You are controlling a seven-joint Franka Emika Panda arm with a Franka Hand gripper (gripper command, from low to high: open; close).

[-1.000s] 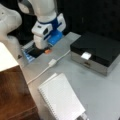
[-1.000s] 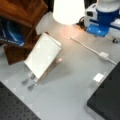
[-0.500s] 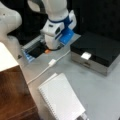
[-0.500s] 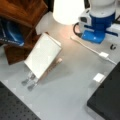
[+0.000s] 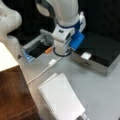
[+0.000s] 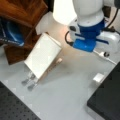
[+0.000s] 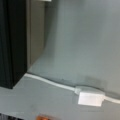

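The tabletop (image 5: 100, 95) looks matt, smooth grey. On it, the white cable (image 7: 50, 82) and its plug (image 7: 90, 98) look like smooth plastic; the notebook (image 5: 61, 100) beside the cable is white paper; the cabinet (image 5: 15, 100) is glossy brown wood

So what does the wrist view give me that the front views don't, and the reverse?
The wrist view, like one front view, shows the white cable running up to the edge of the dark box; the jaws are out of frame there. Only a front view shows the arm's wrist, the white notebook and the wooden block. Both show the white adapter lying on the grey table and an orange bit.
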